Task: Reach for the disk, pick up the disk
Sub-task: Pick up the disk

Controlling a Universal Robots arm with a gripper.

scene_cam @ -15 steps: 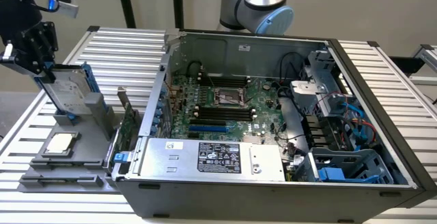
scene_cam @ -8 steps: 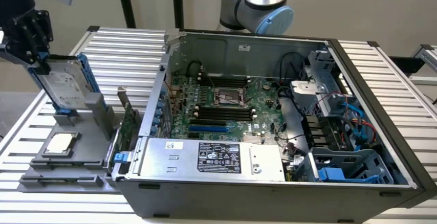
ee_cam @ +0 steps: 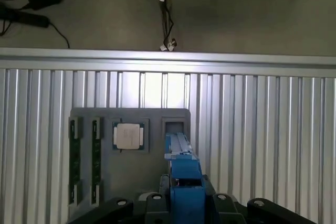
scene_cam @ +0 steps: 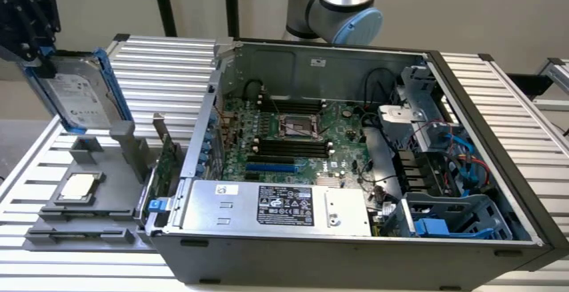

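Silver-grey disk (scene_cam: 78, 99) with white label and blue rails; grey tray (scene_cam: 116, 185); ribbed silver table (scene_cam: 169, 72); green board (scene_cam: 342, 129); black-labelled box (scene_cam: 284, 205)

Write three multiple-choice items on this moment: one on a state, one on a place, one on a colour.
1. How is the computer case?
A. Closed, side panel on.
B. Open, motherboard exposed.
C. Wrapped in plastic.

2. Where is the disk?
A. In the gripper, over the grey tray.
B. Lying flat in the grey tray.
C. Inside the computer case.

3. What colour are the disk's rails?
A. Red.
B. Yellow.
C. Blue.

Answers:
1. B: the exterior view looks straight onto the board and cables.
2. A: the gripper clamps the disk's upper end, and the wrist view shows the tray's slot empty beneath it.
3. C: blue strips run along both long edges of the disk.
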